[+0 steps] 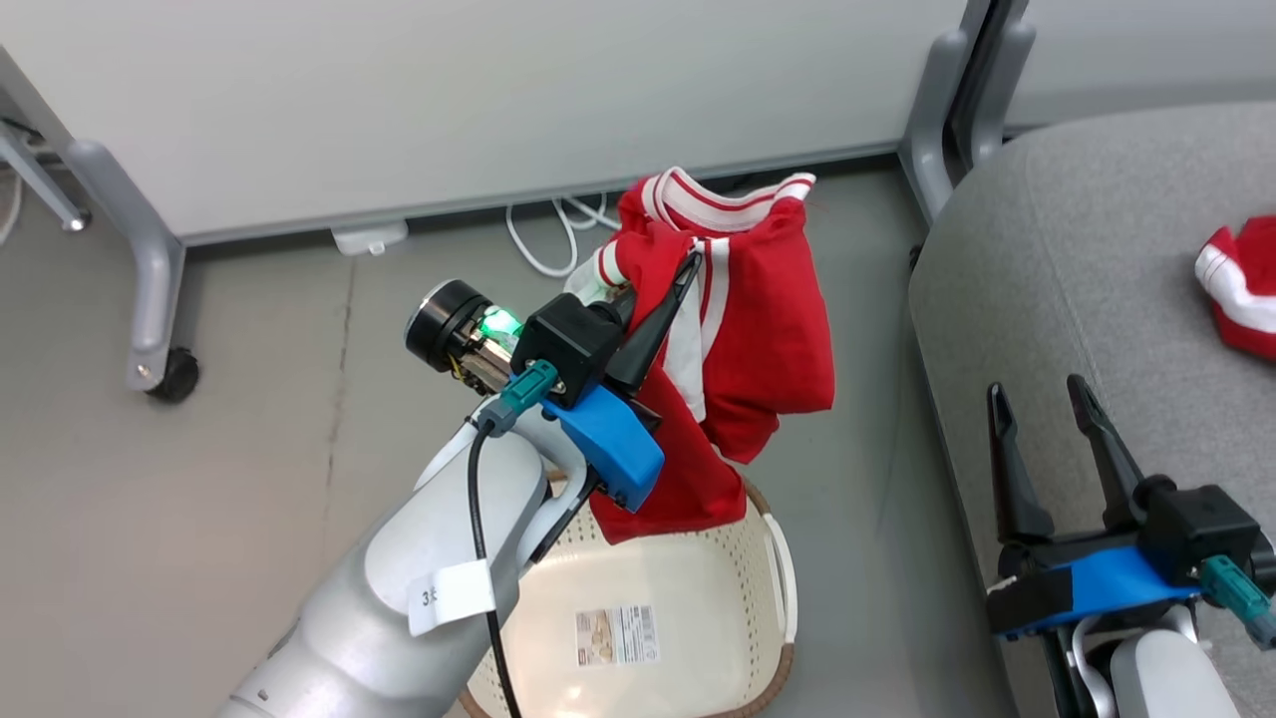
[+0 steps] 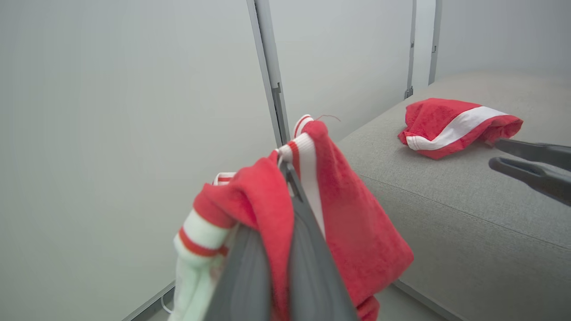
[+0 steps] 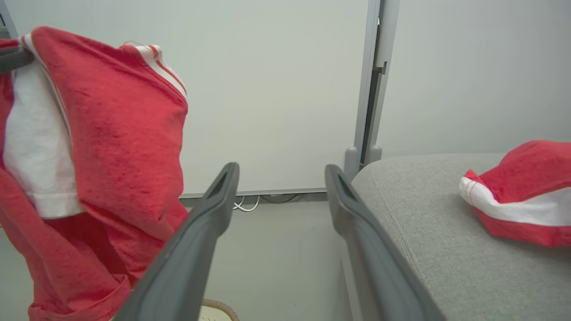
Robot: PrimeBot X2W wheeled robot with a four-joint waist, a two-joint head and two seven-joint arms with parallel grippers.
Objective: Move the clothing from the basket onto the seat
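A red garment with white stripes (image 1: 758, 329) (image 2: 348, 223) (image 3: 111, 147) hangs in the air above the basket (image 1: 688, 588), draped over my left gripper (image 1: 683, 269) (image 2: 285, 171), which is shut on it. The basket's cream floor shows a barcode label. My right gripper (image 1: 1037, 399) (image 3: 281, 174) stands open with nothing between its fingers, over the near edge of the grey seat (image 1: 1077, 259) (image 2: 446, 196) (image 3: 428, 223). Another red and white garment (image 1: 1241, 284) (image 2: 455, 125) (image 3: 522, 196) lies on the seat.
White partition panels on grey wheeled legs (image 1: 150, 289) stand behind, with a white cable (image 1: 548, 239) on the grey floor. A second grey leg (image 1: 937, 130) rises by the seat's far corner. Bare floor lies between basket and seat.
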